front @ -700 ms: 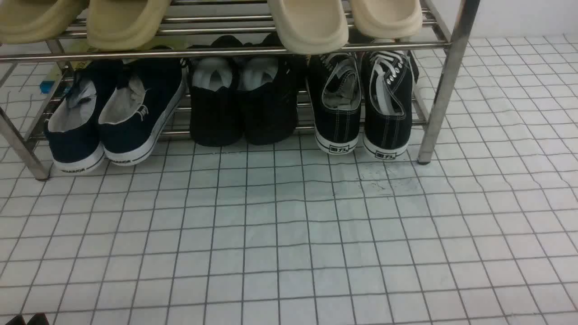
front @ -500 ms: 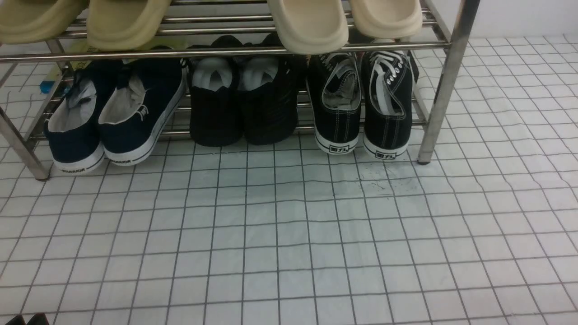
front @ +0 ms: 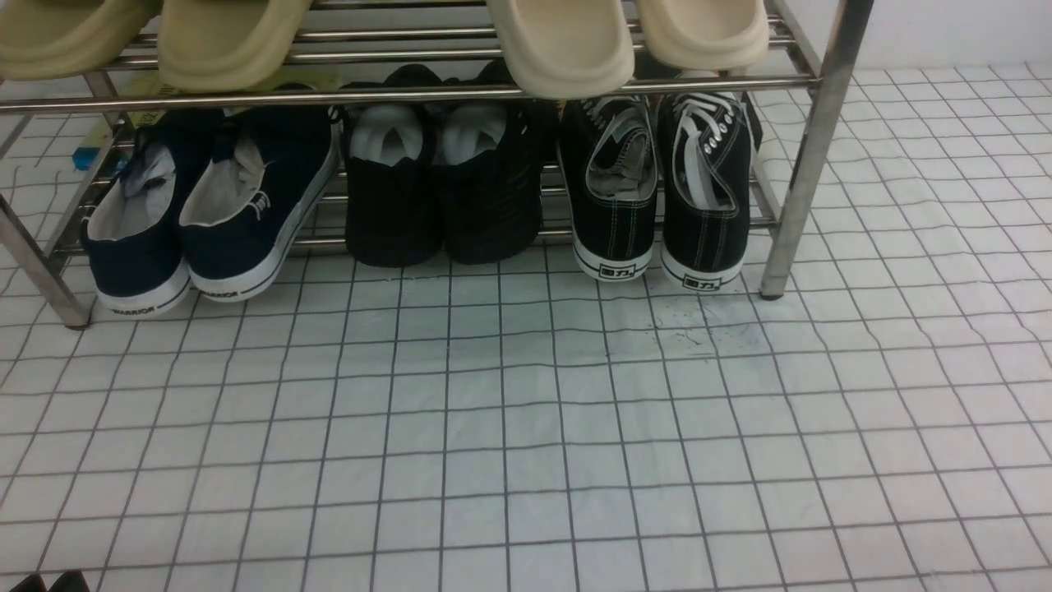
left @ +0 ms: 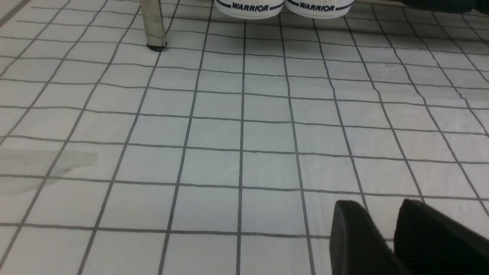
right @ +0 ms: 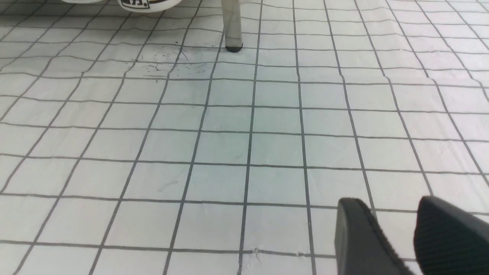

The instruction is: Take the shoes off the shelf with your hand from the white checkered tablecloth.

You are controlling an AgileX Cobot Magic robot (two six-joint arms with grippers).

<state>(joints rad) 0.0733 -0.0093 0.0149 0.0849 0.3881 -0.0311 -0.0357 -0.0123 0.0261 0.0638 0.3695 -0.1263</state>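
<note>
The black canvas sneakers [front: 657,189] with white laces stand heels toward me at the right end of the steel shelf's [front: 809,156] lower tier. The white heel edge of one sneaker [right: 145,4] shows in the right wrist view. The white checkered tablecloth [front: 526,427] covers the surface in front. My left gripper [left: 382,208] hovers low over the cloth, jaws a little apart and empty; its tips [front: 49,582] show at the bottom left of the front view. My right gripper [right: 389,208] is also low over the cloth, open and empty, and does not show in the front view.
Navy slip-ons [front: 205,205] sit at the left of the lower tier and plain black shoes with white stuffing [front: 440,181] in the middle. Beige slippers [front: 559,41] lie on the upper tier. Shelf legs [left: 153,23] [right: 232,23] stand on the cloth. Dark scuff marks [front: 699,329] lie before the sneakers.
</note>
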